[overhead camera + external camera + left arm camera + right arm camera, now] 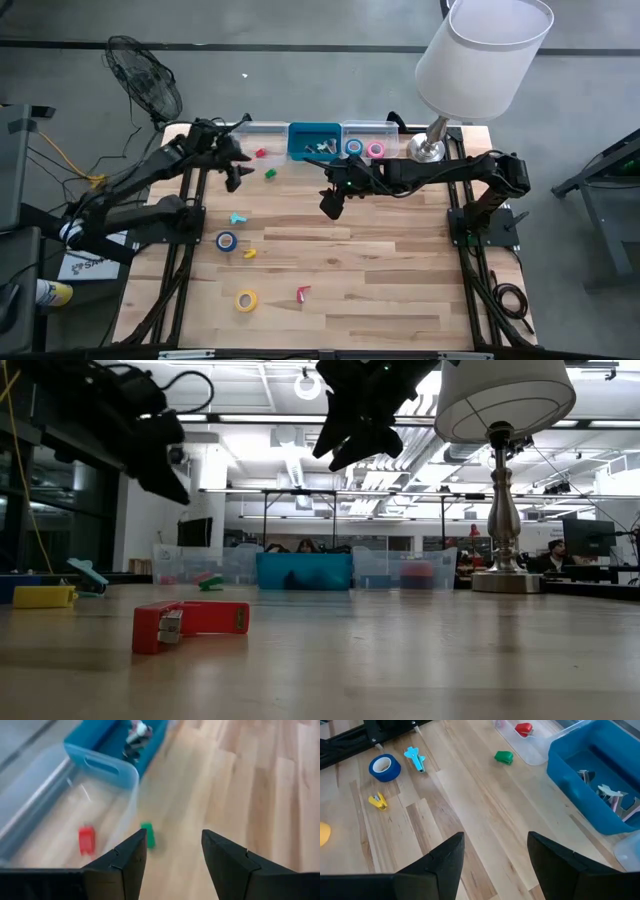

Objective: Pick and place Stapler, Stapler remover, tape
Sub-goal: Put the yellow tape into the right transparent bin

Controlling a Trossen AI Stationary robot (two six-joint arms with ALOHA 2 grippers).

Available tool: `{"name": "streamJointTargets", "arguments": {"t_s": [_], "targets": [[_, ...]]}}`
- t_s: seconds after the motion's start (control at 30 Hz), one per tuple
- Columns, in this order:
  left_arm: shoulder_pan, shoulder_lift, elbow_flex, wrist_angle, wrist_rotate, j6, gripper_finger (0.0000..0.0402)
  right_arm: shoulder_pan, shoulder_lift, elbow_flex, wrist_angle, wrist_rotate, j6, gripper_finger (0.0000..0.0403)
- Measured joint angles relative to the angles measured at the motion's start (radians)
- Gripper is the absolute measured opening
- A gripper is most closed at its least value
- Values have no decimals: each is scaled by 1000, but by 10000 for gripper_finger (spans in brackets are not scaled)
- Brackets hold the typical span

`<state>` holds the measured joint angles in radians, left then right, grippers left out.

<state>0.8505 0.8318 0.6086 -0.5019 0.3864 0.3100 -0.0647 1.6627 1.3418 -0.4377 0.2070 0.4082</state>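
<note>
A red stapler (303, 293) (190, 625) lies near the table's front edge, beside a yellow tape roll (246, 299). A blue tape roll (227, 241) (384, 767), a small cyan piece (237, 217) (415, 758) and a small yellow claw-shaped piece (249, 253) (378, 801) lie left of centre. A green piece (270, 173) (148, 835) lies before the bins. My left gripper (233, 182) (172, 837) hovers open and empty above the green piece. My right gripper (331, 207) (495, 840) hovers open and empty above mid-table.
Three bins stand along the far edge. The left clear bin (250, 130) holds a red piece (261, 153). The blue bin (315, 128) holds small metal items. The right clear bin (385, 128) holds blue (354, 147) and pink (375, 150) tape rolls. A lamp (432, 148) stands far right.
</note>
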Motion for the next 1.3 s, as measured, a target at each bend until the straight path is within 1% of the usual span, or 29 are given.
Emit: {"name": "streamJointTargets", "arguments": {"t_s": [0.17,0.33,0.47,0.57,0.8,0.97,1.13,1.23,1.3], "targets": [[0,-127,0,-203,0,-8,186,0,0,0,0,15,14,209],[-6,-214,0,-387,4,-83,186,0,0,0,0,30,22,209],[-65,-257,0,-472,-12,-124,186,0,0,0,0,30,23,209],[-134,-281,0,-489,-33,-157,186,0,0,0,0,30,38,209],[-329,-287,0,-491,-62,-212,186,0,0,0,1,30,41,209],[-473,-287,0,-492,-64,-262,186,0,0,0,0,30,41,209],[-615,-286,0,-485,-64,-279,186,0,0,-2,0,40,39,209],[-696,-286,0,-476,-65,-323,186,0,0,-17,-4,44,41,209],[-751,-286,0,-464,-69,-367,186,0,1,-25,-15,29,46,209]]}}
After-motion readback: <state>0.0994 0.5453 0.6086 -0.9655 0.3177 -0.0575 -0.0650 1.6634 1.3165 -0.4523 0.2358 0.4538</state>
